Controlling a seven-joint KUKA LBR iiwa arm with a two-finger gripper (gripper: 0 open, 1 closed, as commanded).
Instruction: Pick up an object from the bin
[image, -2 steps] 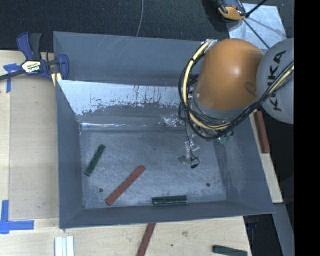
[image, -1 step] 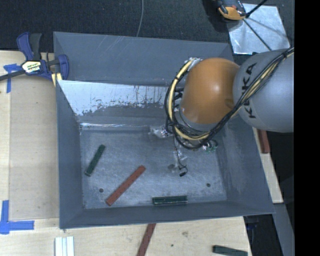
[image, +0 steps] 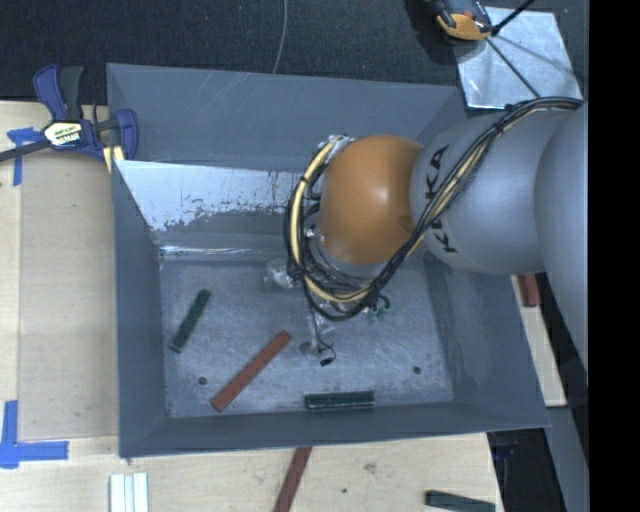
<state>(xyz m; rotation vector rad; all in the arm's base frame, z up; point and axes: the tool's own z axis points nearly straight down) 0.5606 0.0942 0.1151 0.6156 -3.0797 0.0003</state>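
Apparently approach step: end effector (image: 322, 350) low over bin (image: 135, 300) floor, frame centre; opening cannot tell, nothing seen held. Nearest: red-brown flat stick (image: 250, 372), upper end just left of tip; dark green bar (image: 340, 401) below. Next move likely: centre over stick, close, lift.

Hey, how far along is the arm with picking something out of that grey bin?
Done: the gripper is down inside the bin, close to the upper right end of the reddish-brown stick. In hand: nothing looks lifted; that stick, the dark green stick at left and the dark bar by the front wall all lie on the floor. Left: grasping one and raising it out.
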